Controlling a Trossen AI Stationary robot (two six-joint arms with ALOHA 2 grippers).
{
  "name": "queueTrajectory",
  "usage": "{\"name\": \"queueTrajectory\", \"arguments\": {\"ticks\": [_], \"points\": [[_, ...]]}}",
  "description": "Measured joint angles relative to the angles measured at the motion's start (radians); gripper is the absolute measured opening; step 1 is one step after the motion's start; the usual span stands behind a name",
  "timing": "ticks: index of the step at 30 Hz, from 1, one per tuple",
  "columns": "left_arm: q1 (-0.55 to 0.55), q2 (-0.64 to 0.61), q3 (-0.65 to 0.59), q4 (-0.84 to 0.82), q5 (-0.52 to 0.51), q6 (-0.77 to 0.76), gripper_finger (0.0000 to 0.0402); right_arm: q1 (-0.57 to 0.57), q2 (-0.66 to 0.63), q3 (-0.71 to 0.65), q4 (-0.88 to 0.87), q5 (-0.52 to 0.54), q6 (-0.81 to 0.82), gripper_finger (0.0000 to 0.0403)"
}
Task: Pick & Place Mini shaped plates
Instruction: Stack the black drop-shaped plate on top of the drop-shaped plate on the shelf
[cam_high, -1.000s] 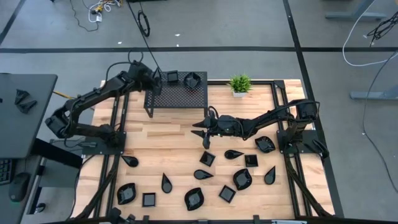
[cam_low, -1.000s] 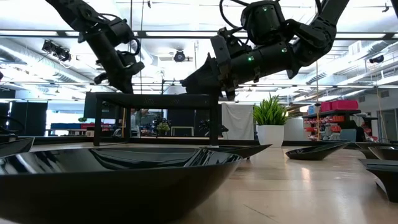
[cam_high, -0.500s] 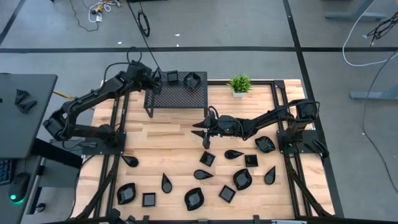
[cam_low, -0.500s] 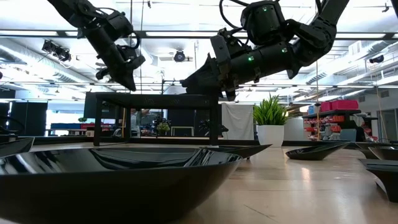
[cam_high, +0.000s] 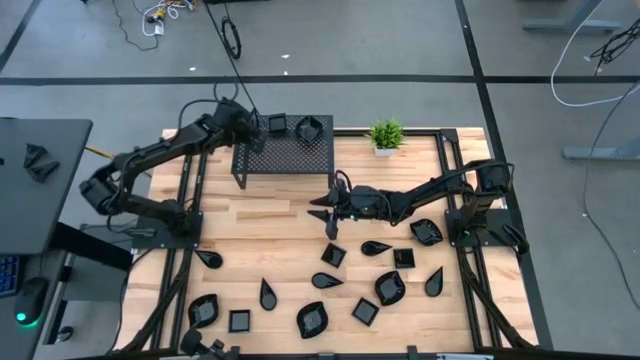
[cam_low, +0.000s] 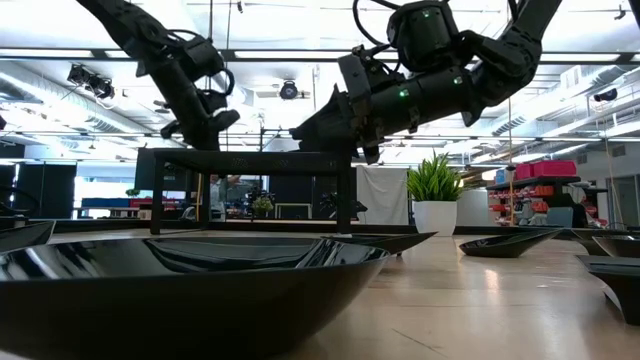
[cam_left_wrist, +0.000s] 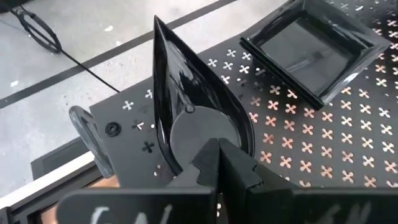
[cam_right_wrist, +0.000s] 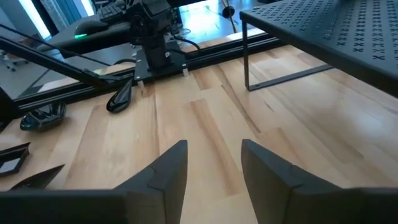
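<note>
My left gripper (cam_high: 252, 133) is over the far left corner of the black mesh rack (cam_high: 285, 152). It is shut, with its tips at a black teardrop plate (cam_left_wrist: 186, 99). A square plate (cam_left_wrist: 311, 46) and a wavy-rim plate (cam_high: 309, 128) lie flat on the rack's far edge. My right gripper (cam_high: 328, 212) is open and empty, above the bare wood in front of the rack; its fingers also show in the right wrist view (cam_right_wrist: 214, 155). Several more black plates (cam_high: 390, 288) lie on the near half of the table. My left gripper has its two closed fingers at the rounded end of the teardrop plate. The plate has its pointed tip (cam_left_wrist: 157, 25) aimed away from the fingers over the rack's corner. I cannot tell whether it touches the mesh.
A small green potted plant (cam_high: 385, 133) stands at the far edge, right of the rack. A dark desk (cam_high: 40, 180) stands left of the table. Bare wood (cam_high: 270, 215) lies between the rack and the plates at the near side.
My left gripper has shifted a little toward the table's right over the rack's far left corner. It rose slightly and came back down.
</note>
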Motion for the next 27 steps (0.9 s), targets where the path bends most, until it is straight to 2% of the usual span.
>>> {"name": "queueTrajectory", "arguments": {"ticks": [3,6,9,12,18,23,27], "points": [[-0.024,-0.043,-0.001,-0.021,-0.001,0.003,0.0006,0.007,0.0,0.0,0.0,-0.033,0.0,0.0152],[-0.071,-0.136,0.0,-0.04,0.0,0.003,0.0004,0.009,0.0,0.0,0.0,-0.137,0.0,0.0152],[-0.144,-0.233,0.0,-0.085,0.0,0.002,0.0005,0.019,-0.004,0.0,-0.005,-0.23,0.009,0.0152],[-0.232,-0.32,0.0,-0.14,0.0,-0.015,0.0009,0.039,-0.038,0.0,-0.064,-0.264,0.003,0.0152],[-0.426,-0.39,0.0,-0.211,-0.021,-0.093,0.0006,0.08,-0.179,0.002,-0.365,-0.262,-0.107,0.0152],[-0.598,-0.371,0.0,-0.206,-0.138,-0.122,0.0009,0.124,-0.277,0.057,-0.712,-0.24,-0.188,0.0152],[-0.705,-0.328,0.0,-0.21,-0.252,-0.15,0.001,0.187,-0.295,0.146,-1.039,-0.189,-0.256,0.0156]]}}
